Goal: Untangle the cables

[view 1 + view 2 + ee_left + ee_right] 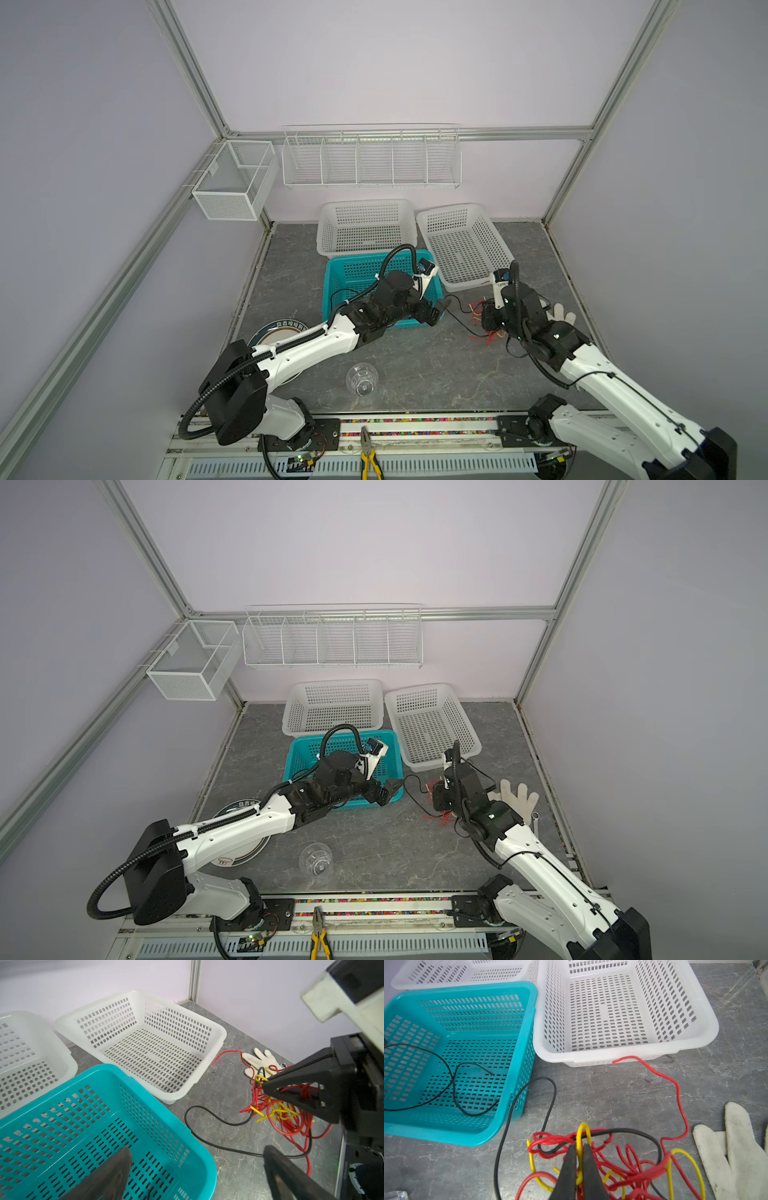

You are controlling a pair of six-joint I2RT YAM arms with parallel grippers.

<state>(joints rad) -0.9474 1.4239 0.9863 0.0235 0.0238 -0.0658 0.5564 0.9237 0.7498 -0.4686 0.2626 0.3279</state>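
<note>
Cables (652,1173) (red-yellow-black tangle): right hand (579,1147) pinching yellow loop (583,1125); left hand (438,312) wide at teal basket (467,988) rim.

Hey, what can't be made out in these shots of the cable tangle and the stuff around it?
1. Cables: tangle cut off by the frame edge in the right wrist view; mostly under the right arm in both top views.
2. Black cable in the teal basket: runs out of frame, right wrist view.
3. Plate: print partly under the left arm, top view.
4. Shiny item beside the glove: too small to name, top view.
</note>
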